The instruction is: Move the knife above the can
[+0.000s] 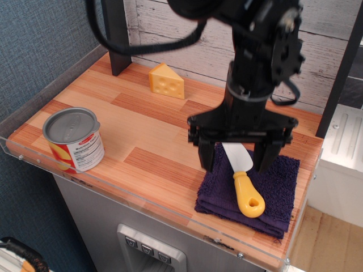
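Now | pincer (236, 160) spread wide, fingers straddling the knife's (243, 179) white blade, gripping nothing | knife lies on purple cloth (272, 195) at counter's (147, 136) right end | can (74, 139) upright at left front, well apart | cheese wedge (166, 81) near back wall

One knife (242, 173), one can (74, 140), one cheese wedge (167, 81), one purple cloth (278, 192).

The arm is matte black throughout — a thick jointed body with round housings and small screws, black cables looping from it — ending in an end effector (237, 160) of two blunt, seemingly plastic fingers.
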